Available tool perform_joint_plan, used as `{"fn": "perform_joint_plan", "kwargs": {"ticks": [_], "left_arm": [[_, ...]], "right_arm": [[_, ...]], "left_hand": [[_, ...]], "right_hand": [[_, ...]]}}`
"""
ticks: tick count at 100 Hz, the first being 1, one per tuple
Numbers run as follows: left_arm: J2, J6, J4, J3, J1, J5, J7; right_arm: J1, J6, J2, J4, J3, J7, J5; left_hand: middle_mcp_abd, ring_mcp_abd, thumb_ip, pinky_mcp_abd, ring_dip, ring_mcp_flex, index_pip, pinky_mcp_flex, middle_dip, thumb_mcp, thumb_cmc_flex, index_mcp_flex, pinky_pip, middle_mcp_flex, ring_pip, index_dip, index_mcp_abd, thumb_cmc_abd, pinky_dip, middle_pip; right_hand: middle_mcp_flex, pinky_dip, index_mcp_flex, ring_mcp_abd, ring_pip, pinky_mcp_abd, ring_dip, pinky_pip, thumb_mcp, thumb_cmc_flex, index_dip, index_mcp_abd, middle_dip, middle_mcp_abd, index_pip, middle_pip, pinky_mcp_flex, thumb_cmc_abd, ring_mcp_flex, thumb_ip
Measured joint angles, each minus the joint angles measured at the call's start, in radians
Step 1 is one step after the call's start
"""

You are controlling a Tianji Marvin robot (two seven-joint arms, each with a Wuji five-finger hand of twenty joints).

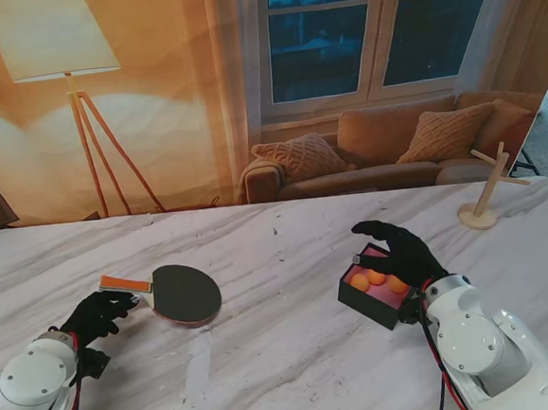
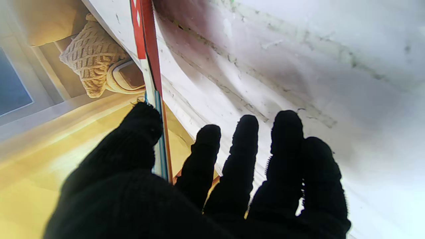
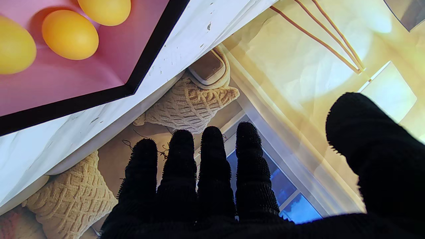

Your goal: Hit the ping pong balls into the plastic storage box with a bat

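- bat (image 1: pixel 181 294) held up over the marble table (image 1: pixel 286 356), left hand (image 1: pixel 98 316) at its orange handle, fingers (image 2: pixel 244 159) partly closed around it
- three orange ping pong balls (image 1: pixel 376 280) already sit in the storage box (image 1: pixel 367 302); right hand (image 1: pixel 403 250) hovers spread over it

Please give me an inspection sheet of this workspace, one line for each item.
Surface: white marble table, bare in the middle.
Job's things: bat held up on the left; three orange balls already inside the black box.
Clutter: wooden stand at far right.
Hands: left hand partly closed at the bat handle; right hand open over the box.
Cables: red and black wires along both forearms.
Surroundings: printed living-room backdrop.
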Motion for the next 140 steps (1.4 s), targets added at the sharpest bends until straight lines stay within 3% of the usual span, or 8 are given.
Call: {"fn": "perform_joint_plan", "kwargs": {"ticks": [41, 52, 74, 84, 93, 98, 117, 140], "left_arm": [[0.009, 0.069, -0.043, -0.005, 0.03, 0.066, -0.042], [0.012, 0.069, -0.044, -0.01, 0.033, 0.069, -0.049], [0.012, 0.039, -0.067, -0.014, 0.042, 0.065, -0.042], [0.013, 0.015, -0.085, -0.013, 0.043, 0.064, -0.041], [0.014, 0.002, -0.103, -0.003, 0.038, 0.051, -0.038], [0.014, -0.007, -0.11, 0.007, 0.032, 0.037, -0.035], [0.014, -0.044, -0.124, 0.06, -0.008, -0.003, -0.019], [0.01, -0.091, -0.126, 0.137, -0.066, -0.053, 0.008]], "right_arm": [[0.0, 0.0, 0.0, 0.002, 0.001, 0.0, 0.002], [0.001, 0.0, 0.0, 0.002, 0.001, -0.001, 0.002], [0.001, -0.004, 0.0, 0.004, 0.001, 0.0, 0.003], [0.002, -0.008, 0.0, 0.006, 0.001, 0.0, 0.006], [0.003, -0.013, 0.0, 0.009, 0.001, 0.0, 0.008], [0.004, -0.016, 0.0, 0.01, 0.0, 0.0, 0.01], [0.005, -0.021, -0.001, 0.012, 0.0, -0.002, 0.017], [0.005, -0.031, -0.001, 0.014, -0.001, -0.002, 0.026]], "left_hand": [[0.024, 0.0, 0.0, 0.013, 0.01, 0.055, 0.129, 0.089, 0.011, -0.017, 0.005, 0.079, 0.034, 0.072, 0.096, 0.062, 0.022, 0.052, 0.027, 0.072], [0.026, 0.001, 0.0, 0.02, 0.012, 0.066, 0.199, 0.114, 0.023, -0.028, 0.005, 0.081, 0.046, 0.123, 0.131, 0.097, 0.022, 0.053, 0.052, 0.102], [0.026, 0.003, 0.0, 0.022, 0.012, 0.067, 0.275, 0.118, 0.036, -0.024, 0.021, 0.08, 0.052, 0.112, 0.145, 0.168, 0.022, 0.035, 0.076, 0.113], [0.026, 0.003, 0.0, 0.021, -0.011, 0.062, 0.3, 0.113, 0.036, 0.021, 0.021, 0.081, 0.052, 0.11, 0.069, 0.181, 0.022, 0.026, 0.076, 0.083], [0.024, 0.004, 0.0, -0.004, -0.066, -0.006, 0.297, 0.082, 0.014, 0.056, 0.021, 0.079, 0.035, 0.07, -0.052, 0.179, 0.022, 0.011, 0.075, 0.03], [0.023, 0.004, 0.0, -0.013, -0.104, -0.044, 0.267, 0.037, -0.012, 0.058, 0.021, 0.078, 0.007, 0.062, -0.107, 0.161, 0.022, 0.011, 0.051, 0.003], [-0.007, -0.021, 0.0, -0.063, -0.204, -0.132, 0.08, -0.086, -0.133, 0.042, 0.016, 0.034, -0.149, -0.074, -0.301, 0.031, 0.022, 0.037, -0.144, -0.139], [-0.068, -0.096, 0.0, -0.144, -0.328, -0.229, -0.06, -0.145, -0.242, -0.005, 0.016, -0.076, -0.449, -0.172, -0.515, -0.032, 0.02, 0.038, -0.253, -0.227]], "right_hand": [[0.0, 0.0, 0.0, 0.0, 0.001, 0.0, 0.0, 0.001, 0.0, 0.0, 0.0, 0.0, 0.0, 0.0, 0.001, 0.004, 0.0, 0.017, 0.0, 0.0], [0.0, 0.0, 0.0, 0.0, 0.001, 0.0, 0.0, 0.001, 0.0, 0.0, 0.0, 0.0, 0.0, 0.0, 0.001, 0.005, 0.0, 0.017, 0.0, 0.0], [0.0, 0.0, 0.0, 0.0, 0.001, 0.0, 0.0, 0.003, 0.0, 0.0, 0.0, 0.0, 0.0, 0.0, 0.001, 0.005, 0.0, 0.018, 0.0, 0.0], [0.0, 0.0, 0.0, 0.0, 0.001, 0.0, 0.0, 0.006, 0.0, 0.0, 0.0, 0.0, 0.0, 0.0, 0.001, 0.005, 0.0, 0.018, 0.0, 0.0], [0.0, 0.0, 0.0, 0.0, 0.001, 0.0, 0.0, 0.011, 0.0, 0.0, 0.0, 0.0, 0.0, 0.0, 0.001, 0.005, 0.0, 0.018, 0.0, 0.0], [0.0, 0.0, 0.0, 0.0, 0.006, 0.0, 0.0, 0.011, 0.0, 0.0, 0.0, 0.0, 0.0, 0.0, 0.001, 0.005, 0.0, 0.018, 0.0, 0.0], [0.0, 0.0, 0.0, 0.0, 0.01, 0.0, 0.0, 0.011, 0.0, 0.0, 0.0, 0.0, 0.0, 0.0, 0.001, 0.005, 0.0, 0.018, 0.0, 0.0], [0.0, 0.0, 0.0, 0.0, 0.01, 0.001, 0.0, 0.012, 0.0, 0.0, 0.0, 0.0, 0.0, 0.0, 0.001, 0.005, 0.0, 0.018, 0.0, 0.0]]}}
